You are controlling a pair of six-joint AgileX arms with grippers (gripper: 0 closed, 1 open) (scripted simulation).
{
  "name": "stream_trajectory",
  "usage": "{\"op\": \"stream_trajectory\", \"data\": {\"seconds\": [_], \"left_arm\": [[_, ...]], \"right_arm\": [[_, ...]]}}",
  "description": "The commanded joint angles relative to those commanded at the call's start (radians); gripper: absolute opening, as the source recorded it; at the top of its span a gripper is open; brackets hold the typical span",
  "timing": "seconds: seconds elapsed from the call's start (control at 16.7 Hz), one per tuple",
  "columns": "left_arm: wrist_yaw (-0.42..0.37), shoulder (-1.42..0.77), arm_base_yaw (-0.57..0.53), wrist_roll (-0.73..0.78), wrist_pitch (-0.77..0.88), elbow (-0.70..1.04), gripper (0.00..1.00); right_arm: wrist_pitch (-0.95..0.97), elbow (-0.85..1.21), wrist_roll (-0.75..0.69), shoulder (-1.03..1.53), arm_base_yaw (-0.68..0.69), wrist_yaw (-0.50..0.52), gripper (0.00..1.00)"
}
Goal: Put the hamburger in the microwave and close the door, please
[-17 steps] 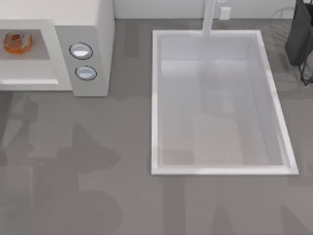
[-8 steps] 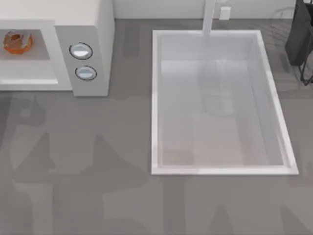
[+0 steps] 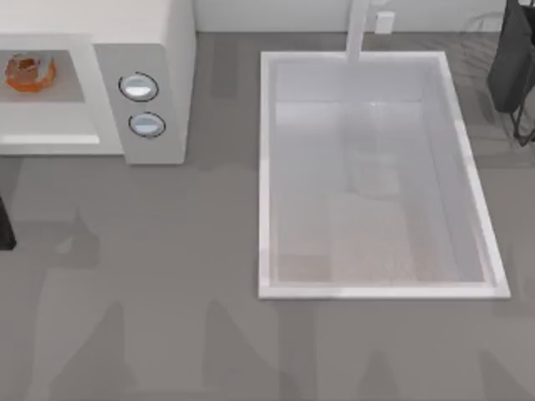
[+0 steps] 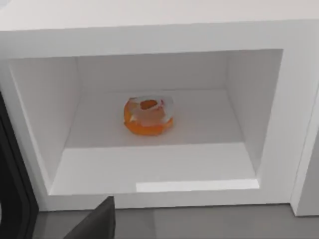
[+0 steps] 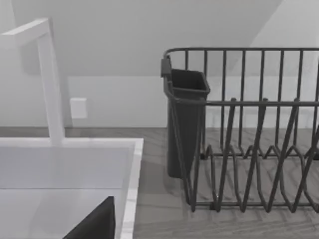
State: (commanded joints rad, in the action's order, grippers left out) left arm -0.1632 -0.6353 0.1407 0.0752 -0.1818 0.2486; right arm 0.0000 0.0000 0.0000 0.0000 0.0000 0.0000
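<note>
Hamburger (image 4: pixel 148 115) sat inside microwave (image 4: pixel 279 30), prob. light, soft, squashable; door looked rigid, best pushed at free edge; gripper state: can't tell for either arm.

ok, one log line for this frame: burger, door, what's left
hamburger: on floor of microwave cavity, resting free | cavity front: open, door not across it | sink: right of microwave | remaining: close door

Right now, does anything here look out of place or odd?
Nothing spilled or damaged. The hamburger sits upright inside the microwave, whose cavity stands open toward the camera, so the door is not yet shut.
</note>
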Motion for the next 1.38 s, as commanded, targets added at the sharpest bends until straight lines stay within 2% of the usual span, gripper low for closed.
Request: {"op": "stream_trajectory", "data": {"seconds": [0.24,0.42,0.6,0.9,1.38], "left_arm": [[0.081,0.35,-0.071,-0.034,0.101,-0.134,1.0],[0.131,0.535,-0.114,-0.058,0.153,-0.207,1.0],[0.16,0.626,-0.138,-0.074,0.179,-0.245,1.0],[0.163,0.635,-0.141,-0.075,0.182,-0.249,1.0],[0.163,0.635,-0.141,-0.075,0.182,-0.249,0.4]], "right_arm": [[0.0,0.0,0.0,0.0,0.0,0.0,1.0],[0.0,0.0,0.0,0.0,0.0,0.0,1.0],[0.0,0.0,0.0,0.0,0.0,0.0,1.0],[0.0,0.0,0.0,0.0,0.0,0.0,1.0],[0.0,0.0,0.0,0.0,0.0,0.0,1.0]]}}
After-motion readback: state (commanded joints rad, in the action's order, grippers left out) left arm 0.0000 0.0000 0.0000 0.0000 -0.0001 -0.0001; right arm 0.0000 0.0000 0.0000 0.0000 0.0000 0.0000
